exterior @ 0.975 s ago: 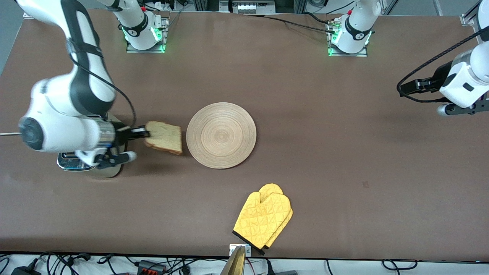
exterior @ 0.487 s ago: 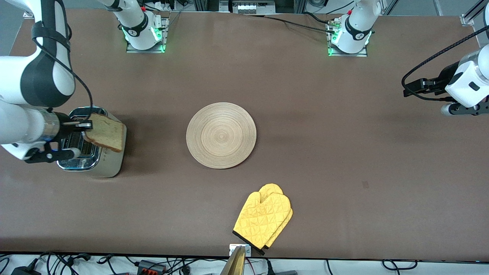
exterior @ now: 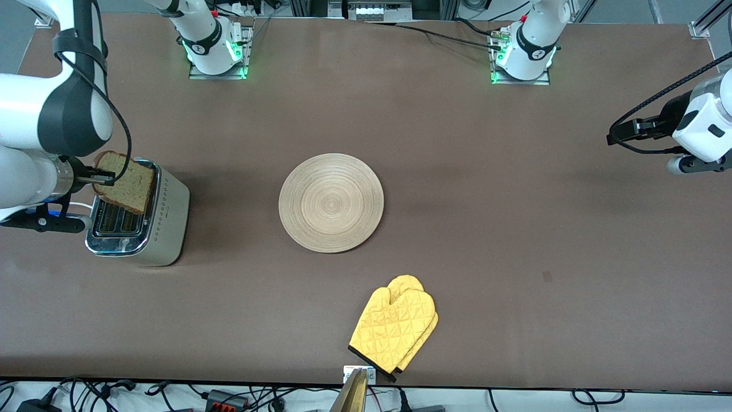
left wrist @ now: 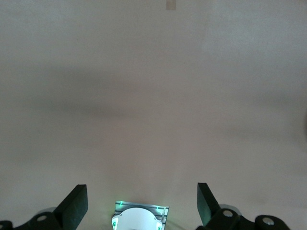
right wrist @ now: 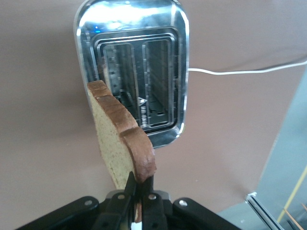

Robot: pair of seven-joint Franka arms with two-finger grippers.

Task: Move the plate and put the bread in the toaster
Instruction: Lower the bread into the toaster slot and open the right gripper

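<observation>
My right gripper [exterior: 104, 175] is shut on the brown bread [exterior: 123, 182] and holds it by one edge over the toaster [exterior: 140, 216], above the slots. In the right wrist view the bread [right wrist: 119, 139] hangs edge-on from my closed gripper [right wrist: 139, 184] over the chrome toaster top [right wrist: 132, 67], whose two slots show empty. The round light-wood plate [exterior: 331, 202] lies at the table's middle. My left gripper [left wrist: 141, 208] is open and empty, raised over the left arm's end of the table, where that arm [exterior: 695, 134] waits.
A yellow oven mitt [exterior: 394, 327] lies near the table's front edge, nearer to the front camera than the plate. The toaster's white cord [right wrist: 244, 71] trails off beside it. The left arm's base [left wrist: 140, 219] shows in the left wrist view.
My right gripper has carried the bread from beside the plate across to the toaster and now holds it above the slots. The left arm has drifted slightly outward.
</observation>
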